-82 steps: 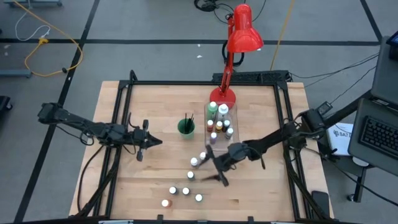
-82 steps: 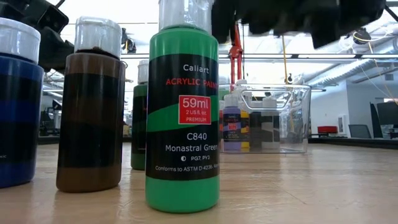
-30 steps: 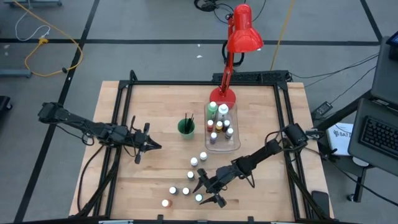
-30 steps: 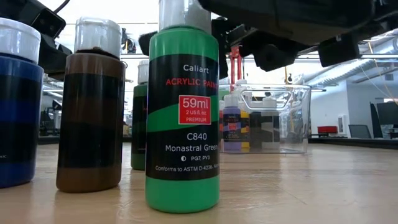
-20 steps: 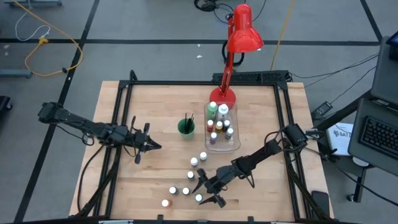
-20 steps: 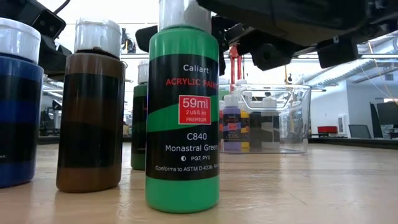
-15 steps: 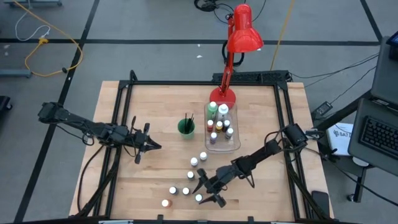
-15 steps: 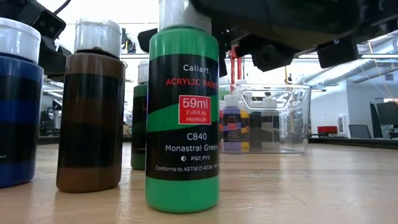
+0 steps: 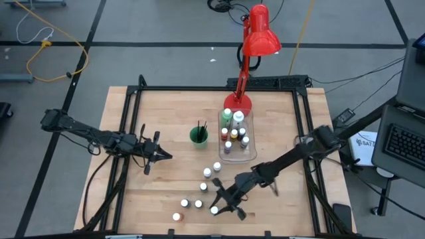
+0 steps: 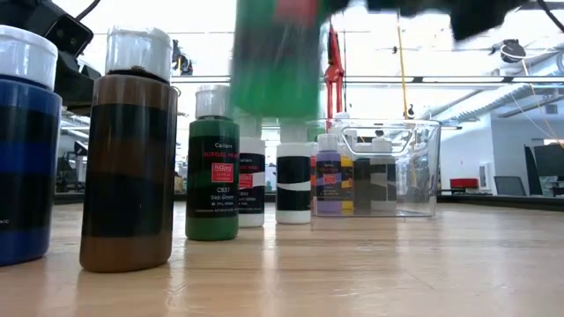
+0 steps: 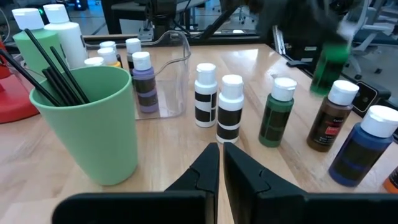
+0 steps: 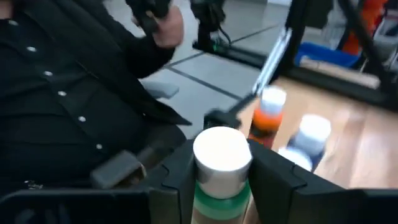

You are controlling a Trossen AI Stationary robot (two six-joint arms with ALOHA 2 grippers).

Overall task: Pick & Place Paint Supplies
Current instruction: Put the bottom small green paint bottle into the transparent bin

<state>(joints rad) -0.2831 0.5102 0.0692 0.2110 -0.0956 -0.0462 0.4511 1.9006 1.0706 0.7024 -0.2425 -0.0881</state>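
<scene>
- My right gripper (image 9: pixel 219 204) was clamped on the green paint bottle (image 12: pixel 221 168), one finger on each side just under its white cap, with the bottle held clear of the table (image 9: pixel 166 113) near the front edge.
- In the low view the bottle (image 10: pixel 278 62) hung blurred above the wood, so I judged it light enough to carry by the neck alone.
- It looked like rigid plastic with a smooth label, likely slippery on the body; the shoulder under the cap seemed the safer hold, since the cap's rim could catch on my fingers.
- A hold that high might let the bottle swing, so a level carry to the clear bin (image 9: pixel 251 156) suited it.
- The other loose bottles (image 9: pixel 207 172) stood just beside my grip, with several already in the bin.
- My left gripper (image 11: pixel 216 163) waited with its fingers shut on nothing, near the green cup (image 11: pixel 93 121) that held the brushes (image 11: pixel 53 71).
</scene>
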